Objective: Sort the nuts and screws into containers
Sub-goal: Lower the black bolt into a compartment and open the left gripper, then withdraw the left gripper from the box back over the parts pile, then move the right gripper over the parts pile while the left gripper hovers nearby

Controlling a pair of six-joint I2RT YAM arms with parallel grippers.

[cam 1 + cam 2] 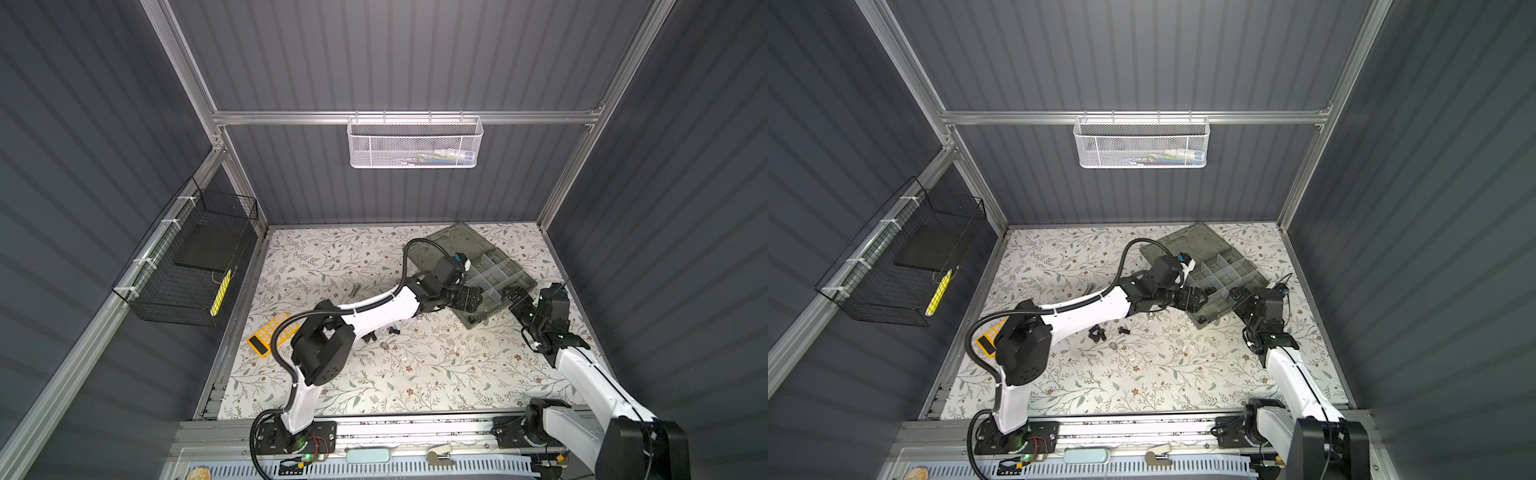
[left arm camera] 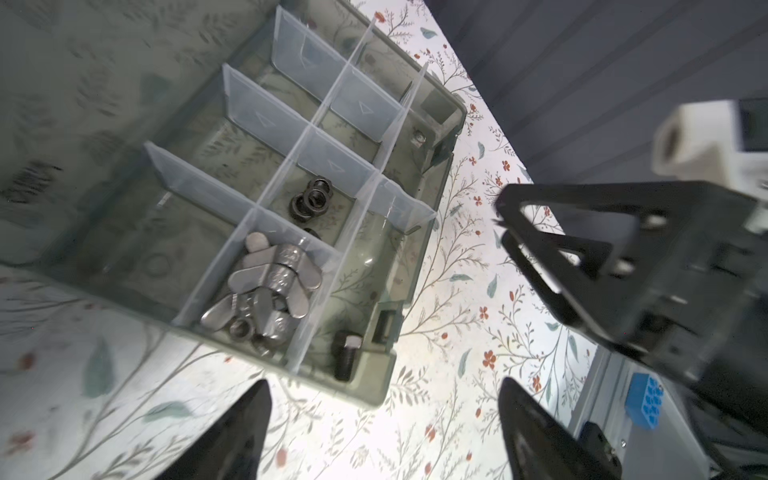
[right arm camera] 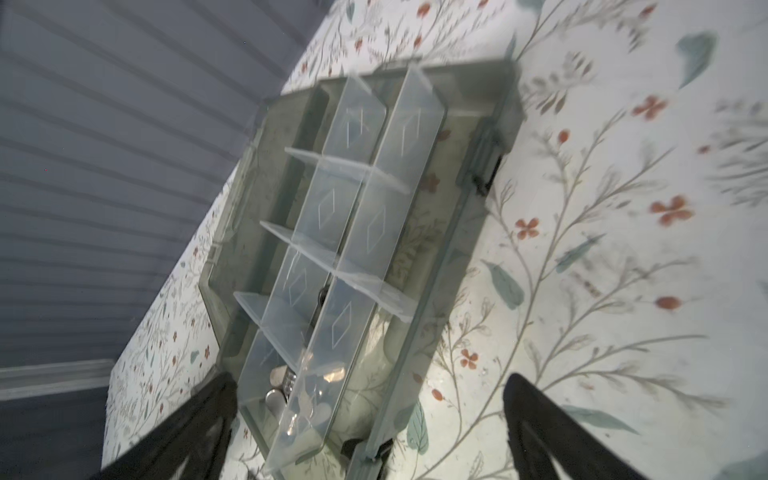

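The grey-green case (image 1: 524, 282) lies open at the back right, its containers (image 2: 266, 124) split by pale dividers. One holds black nuts (image 2: 311, 201), the adjoining one silver wing-headed pieces (image 2: 274, 278) and a silver nut (image 2: 243, 328). A black screw (image 2: 347, 357) lies in the narrow edge slot. My left gripper (image 2: 384, 415) hovers open and empty just off the case's near corner, also seen in a top view (image 1: 482, 297). My right gripper (image 3: 370, 415) is open at the case's near right edge (image 1: 509, 297). Loose black screws (image 1: 392, 330) and a silver nut (image 1: 384, 345) lie on the table.
A silver bolt (image 1: 354, 289) lies behind the left forearm. A yellow flat tool (image 1: 272, 334) sits near the table's left edge. The case lid (image 1: 453, 243) lies flat behind. A black wire basket (image 1: 187, 266) and a white mesh basket (image 1: 415, 143) hang on the walls.
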